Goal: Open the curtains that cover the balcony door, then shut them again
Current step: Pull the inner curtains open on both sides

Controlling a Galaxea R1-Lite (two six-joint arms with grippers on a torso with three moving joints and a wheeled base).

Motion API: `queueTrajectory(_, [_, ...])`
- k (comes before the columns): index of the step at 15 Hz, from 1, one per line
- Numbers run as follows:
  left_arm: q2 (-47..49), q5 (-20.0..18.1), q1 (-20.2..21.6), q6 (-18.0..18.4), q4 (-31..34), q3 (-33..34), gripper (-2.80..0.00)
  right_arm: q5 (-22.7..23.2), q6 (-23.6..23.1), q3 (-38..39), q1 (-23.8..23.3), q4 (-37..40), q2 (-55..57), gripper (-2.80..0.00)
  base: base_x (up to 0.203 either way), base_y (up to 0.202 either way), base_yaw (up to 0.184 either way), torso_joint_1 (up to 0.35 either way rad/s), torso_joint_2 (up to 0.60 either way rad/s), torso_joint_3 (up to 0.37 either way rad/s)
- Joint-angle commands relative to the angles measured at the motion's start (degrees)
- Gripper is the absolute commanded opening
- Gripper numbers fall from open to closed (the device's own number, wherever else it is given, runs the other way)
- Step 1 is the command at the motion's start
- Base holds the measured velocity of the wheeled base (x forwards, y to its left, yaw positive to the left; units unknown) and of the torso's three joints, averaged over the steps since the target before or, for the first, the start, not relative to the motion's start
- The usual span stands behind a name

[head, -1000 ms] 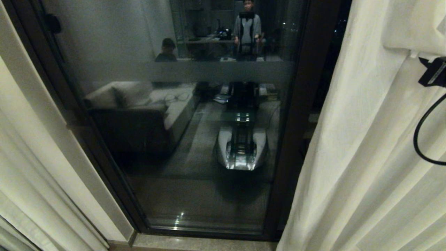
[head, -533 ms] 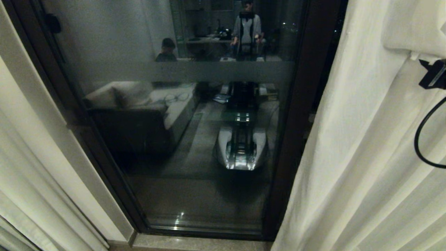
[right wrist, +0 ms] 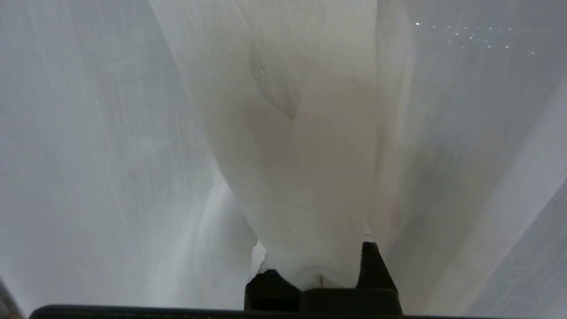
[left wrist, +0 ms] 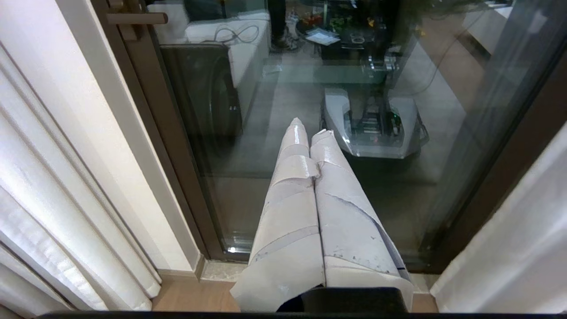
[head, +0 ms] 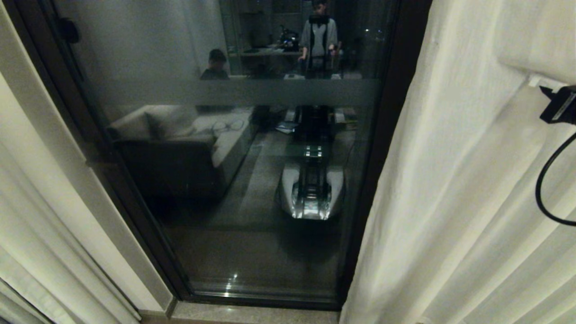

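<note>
The balcony door point(head: 234, 189), dark-framed glass with a frosted band, fills the middle of the head view and also shows in the left wrist view point(left wrist: 248, 133). One cream curtain point(head: 27, 234) hangs bunched at the left. The other curtain point(head: 450, 202) hangs at the right, over the door's right frame. My right gripper point(right wrist: 297, 88) is under that fabric, which drapes over its fingers and hides them. In the head view only the right wrist's black camera point(head: 560, 105) pokes out. My left gripper point(left wrist: 308, 126), tape-wrapped, is shut on nothing and hangs low before the glass.
The glass reflects my own base, a sofa and two people in the room behind. A pale wall strip point(head: 67, 180) separates the left curtain from the door frame. A stone threshold point(head: 252, 313) runs along the floor. A door handle point(left wrist: 133, 18) sits on the left frame.
The right curtain's edge has slid leftward across the door's right frame, covering more of it. The right wrist's camera has sunk slightly. The left arm has not moved.
</note>
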Motion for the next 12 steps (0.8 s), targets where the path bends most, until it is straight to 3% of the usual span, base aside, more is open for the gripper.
queueTrajectory(1, [-0.02,0.02,0.06,0.02,-0.09,0.00,-2.80,0.12,-0.01,0.15,-0.15,-0.30,-0.16,-2.80,0.000,0.000,0.000,0.000,0.00,0.000])
queueTrajectory(12, [-0.02,0.02,0.05,-0.06,-0.09,0.00,-2.80,0.03,-0.18,2.25,-0.15,-0.83,-0.42,-2.80,0.000,0.000,0.000,0.000,0.00,0.000])
